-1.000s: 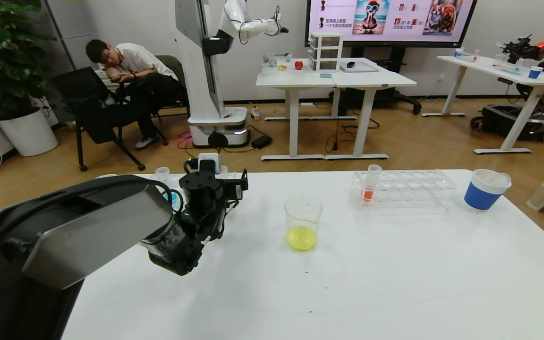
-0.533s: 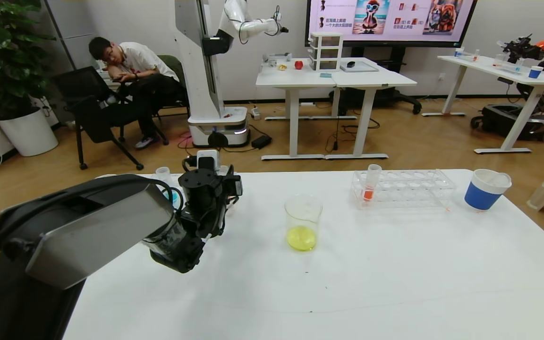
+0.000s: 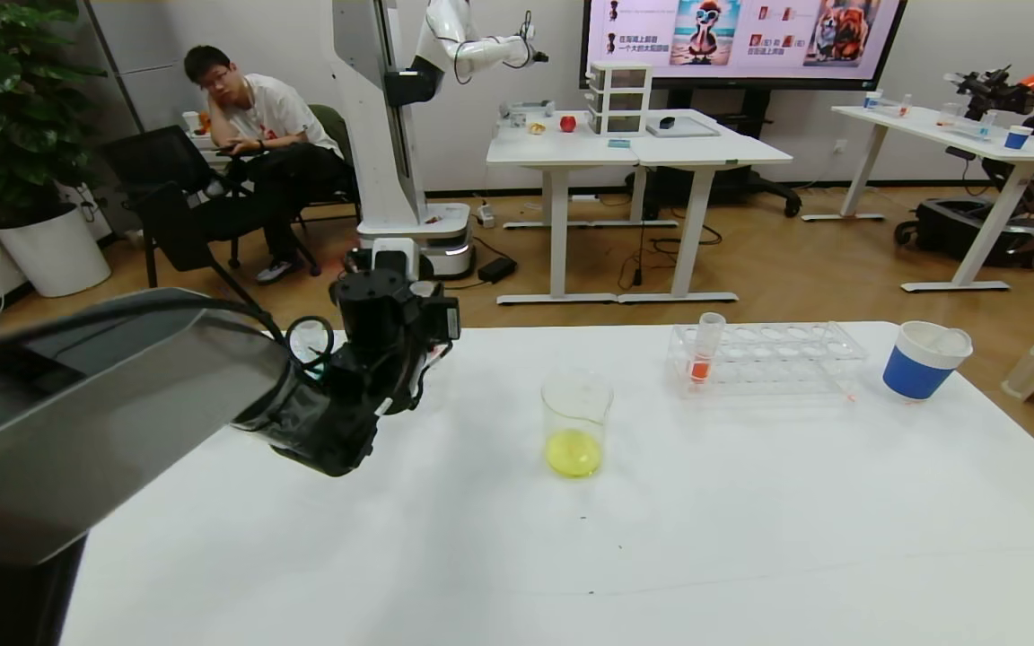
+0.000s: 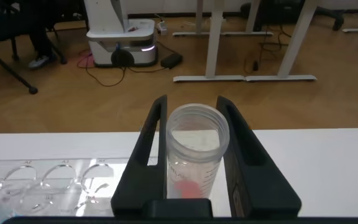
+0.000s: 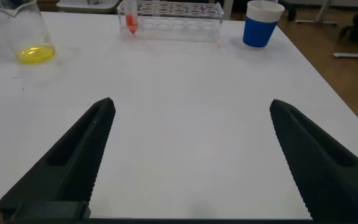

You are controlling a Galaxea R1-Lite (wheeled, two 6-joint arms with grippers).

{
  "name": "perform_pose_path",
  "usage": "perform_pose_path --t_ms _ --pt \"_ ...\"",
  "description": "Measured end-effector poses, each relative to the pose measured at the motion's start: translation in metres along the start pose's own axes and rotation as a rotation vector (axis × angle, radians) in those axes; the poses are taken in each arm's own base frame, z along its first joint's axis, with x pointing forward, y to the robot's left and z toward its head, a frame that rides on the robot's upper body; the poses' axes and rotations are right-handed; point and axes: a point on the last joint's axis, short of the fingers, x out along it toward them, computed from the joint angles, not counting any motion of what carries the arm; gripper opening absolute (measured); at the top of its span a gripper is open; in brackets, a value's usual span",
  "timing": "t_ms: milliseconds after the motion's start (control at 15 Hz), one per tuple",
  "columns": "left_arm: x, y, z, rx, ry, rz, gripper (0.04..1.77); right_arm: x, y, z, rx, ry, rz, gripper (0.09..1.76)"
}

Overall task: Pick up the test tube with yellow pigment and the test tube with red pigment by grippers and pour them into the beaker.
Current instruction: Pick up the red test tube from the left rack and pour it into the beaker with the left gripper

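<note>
Red-pigment test tube (image 4: pixel 192 155) sits pinched upright in the left gripper (image 4: pixel 194 163), off at the beaker (image 3: pixel 575 423)'s 9 o'clock. I'd keep it vertical on the way over and tip only once above the rim. Right gripper (image 5: pixel 191 155) idles, spread wide.

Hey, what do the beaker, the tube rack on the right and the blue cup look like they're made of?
Beaker: clear and glossy, glass or hard plastic; the yellow liquid shows through. Tube rack: transparent plastic, probably acrylic, with moulded round wells. Blue cup: matte and opaque with a white rim, likely paper.
</note>
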Motion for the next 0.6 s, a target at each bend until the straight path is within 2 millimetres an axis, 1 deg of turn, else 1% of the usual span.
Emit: perform_pose_path --t_ms 200,267,400,600 --pt "-0.001 0.002 0.052 -0.005 -0.017 -0.026 0.53 0.000 0.000 0.000 0.000 0.000 0.000 1.74" --pt "-0.001 0.003 0.065 -0.011 -0.032 -0.032 0.53 0.000 0.000 0.000 0.000 0.000 0.000 1.74" --pt "-0.002 0.005 0.083 -0.023 -0.061 -0.050 0.53 0.000 0.000 0.000 0.000 0.000 0.000 1.74" --pt "-0.003 0.004 0.099 -0.030 -0.082 -0.062 0.53 0.000 0.000 0.000 0.000 0.000 0.000 1.74"
